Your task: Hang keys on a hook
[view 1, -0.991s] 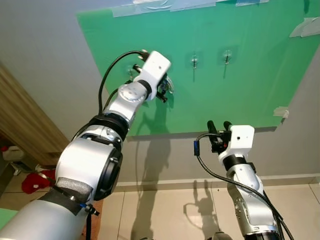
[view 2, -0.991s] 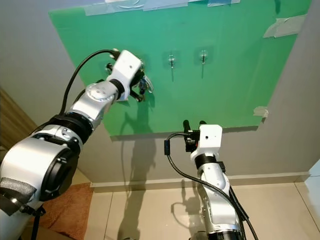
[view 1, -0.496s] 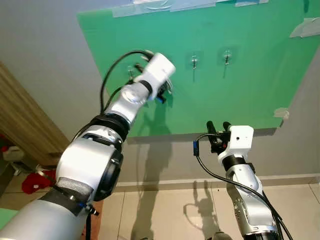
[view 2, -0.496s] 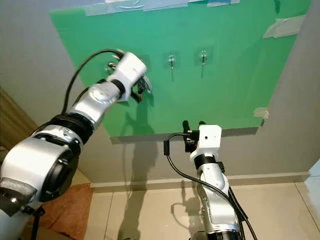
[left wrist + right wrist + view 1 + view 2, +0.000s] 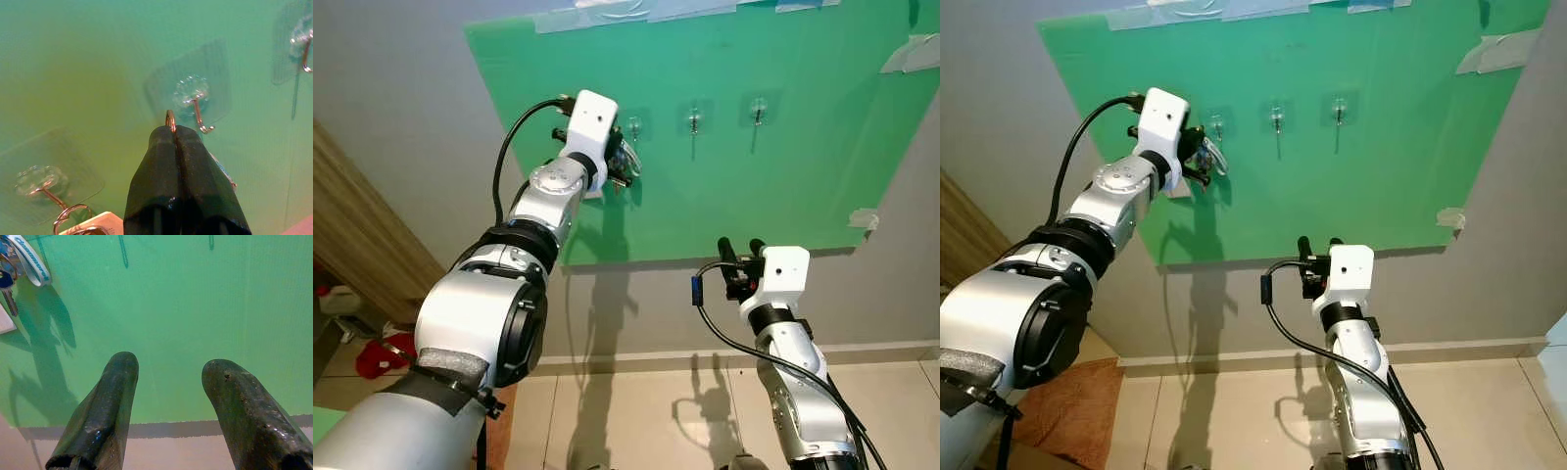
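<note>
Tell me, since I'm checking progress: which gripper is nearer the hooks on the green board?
Left. The left gripper, pinching the key ring, sits right at a hook; the right gripper hangs open, well below.

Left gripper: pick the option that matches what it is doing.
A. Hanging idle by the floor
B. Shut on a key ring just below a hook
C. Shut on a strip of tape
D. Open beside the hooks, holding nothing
B: the left gripper is shut with the key ring sticking out at its tip, close beside the hook on the green board.
</note>
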Available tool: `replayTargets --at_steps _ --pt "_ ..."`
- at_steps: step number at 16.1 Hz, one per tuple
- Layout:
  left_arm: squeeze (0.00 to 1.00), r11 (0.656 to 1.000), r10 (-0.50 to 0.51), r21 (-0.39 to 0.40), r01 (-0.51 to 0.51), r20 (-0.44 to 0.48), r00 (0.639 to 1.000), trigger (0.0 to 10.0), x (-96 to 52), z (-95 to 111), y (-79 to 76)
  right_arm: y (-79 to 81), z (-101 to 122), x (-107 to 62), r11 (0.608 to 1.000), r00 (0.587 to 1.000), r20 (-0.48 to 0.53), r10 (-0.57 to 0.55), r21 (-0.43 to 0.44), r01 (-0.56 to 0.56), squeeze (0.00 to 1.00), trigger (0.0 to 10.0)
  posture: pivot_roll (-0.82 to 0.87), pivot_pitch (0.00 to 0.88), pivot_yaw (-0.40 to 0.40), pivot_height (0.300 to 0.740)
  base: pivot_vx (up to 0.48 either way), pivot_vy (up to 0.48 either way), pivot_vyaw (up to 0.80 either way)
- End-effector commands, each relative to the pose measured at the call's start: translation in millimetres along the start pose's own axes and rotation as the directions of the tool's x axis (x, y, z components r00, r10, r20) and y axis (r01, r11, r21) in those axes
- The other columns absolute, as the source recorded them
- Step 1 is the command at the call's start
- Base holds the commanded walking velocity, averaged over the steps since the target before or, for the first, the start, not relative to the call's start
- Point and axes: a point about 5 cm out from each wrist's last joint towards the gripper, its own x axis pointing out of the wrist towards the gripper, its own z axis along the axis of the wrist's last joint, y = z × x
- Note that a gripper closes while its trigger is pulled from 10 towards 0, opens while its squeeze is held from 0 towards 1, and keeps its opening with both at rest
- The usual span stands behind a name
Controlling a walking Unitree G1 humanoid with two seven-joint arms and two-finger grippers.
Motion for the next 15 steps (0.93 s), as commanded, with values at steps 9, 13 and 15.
replayTargets --at_steps 9,13,15 --pt "0.00 0.998 -0.018 0.063 0.016 0.022 1.000 0.0 1.8 9.1 -2.4 7.4 1.1 3.6 1.000 1.000 0.001 0.014 0.006 -0.014 0.00 10.0 -0.35 0.000 0.223 0.707 0.000 0.000 0.00" --pt "0.00 0.997 -0.021 0.075 0.019 0.026 0.999 0.0 2.1 10.7 -2.7 7.0 1.1 3.4 1.000 1.000 0.001 0.011 0.007 -0.011 0.00 10.0 -0.35 0.000 0.225 0.707 0.000 0.000 0.00" --pt "0.00 0.997 -0.021 0.075 0.019 0.026 0.999 0.0 2.1 10.7 -2.7 7.0 1.1 3.4 1.000 1.000 0.001 0.011 0.007 -0.011 0.00 10.0 -0.35 0.000 0.225 0.707 0.000 0.000 0.00"
